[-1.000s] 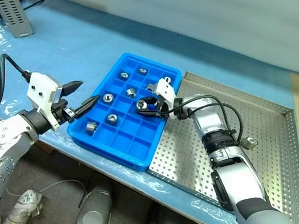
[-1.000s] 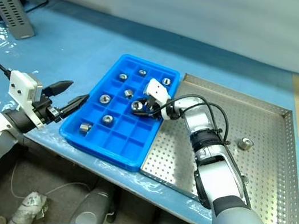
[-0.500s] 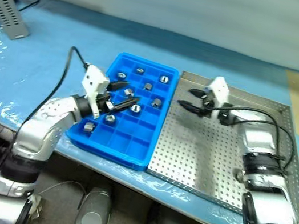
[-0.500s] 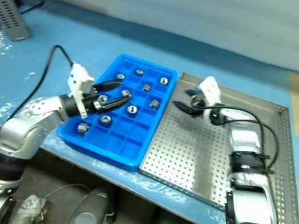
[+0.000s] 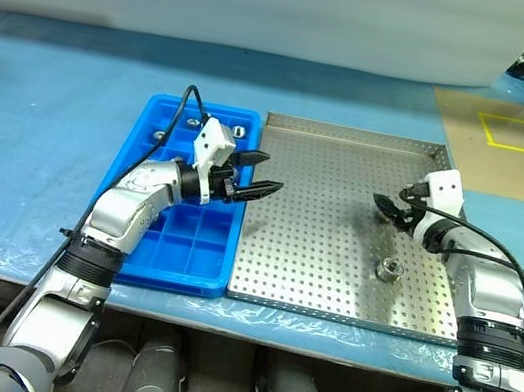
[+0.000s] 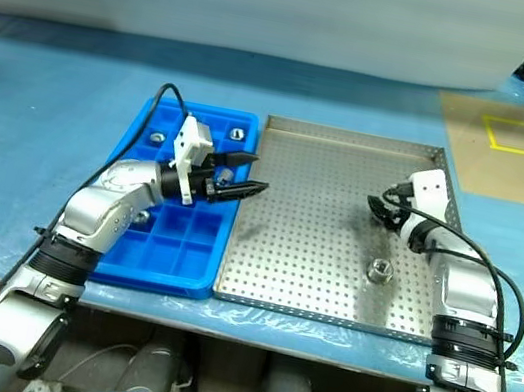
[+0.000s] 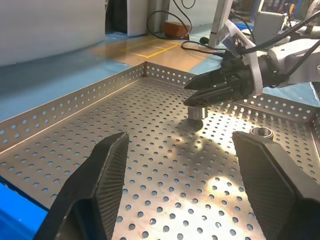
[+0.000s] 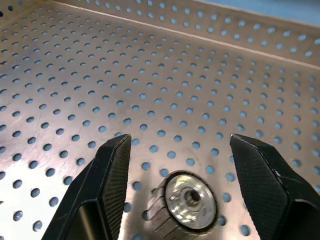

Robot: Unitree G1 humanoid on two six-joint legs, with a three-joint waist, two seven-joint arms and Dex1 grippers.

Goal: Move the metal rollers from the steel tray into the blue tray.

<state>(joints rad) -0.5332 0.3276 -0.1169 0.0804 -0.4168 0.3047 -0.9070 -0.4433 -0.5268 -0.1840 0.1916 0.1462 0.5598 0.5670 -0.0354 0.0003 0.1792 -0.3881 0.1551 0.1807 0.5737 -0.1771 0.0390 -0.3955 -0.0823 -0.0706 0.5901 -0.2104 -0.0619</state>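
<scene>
Over the steel tray [image 5: 354, 137] now with the right gripper [image 5: 382, 205], and no longer above the blue tray [image 5: 173, 241] as one second ago. Fingers spread wide and carrying nothing, so probably one delivery finished and back for the next piece. Hovering directly above one metal roller [image 8: 187, 200], with one black finger on each side of it and not touching it.

Also a shift of the left gripper [image 5: 268, 174]: before, beside the outer long side of the blue tray; now above the edge of the blue tray next to the steel tray, pointing across toward the right gripper. Claw open there too, and empty. Part of the difference between the pictures comes from a turn of the camera, not from the trays.

For the task: several rollers already in the far compartments of the blue tray [image 5: 238, 132]. Two visible on the perforated floor of the steel tray, in its right half: the one under the right gripper, and a second roller [image 5: 389, 270] nearer to the robot, a little apart from the first. By this judgement, close to the end, with a pick about to begin.

About direction: standing on a flat end, it seems, with the central hole looking up and the ribbed wall around the side. Axis therefore roughly upright. No real long axis to speak of, being a short cylinder about as wide as tall. Same pose for the second roller, hole upward.
</scene>
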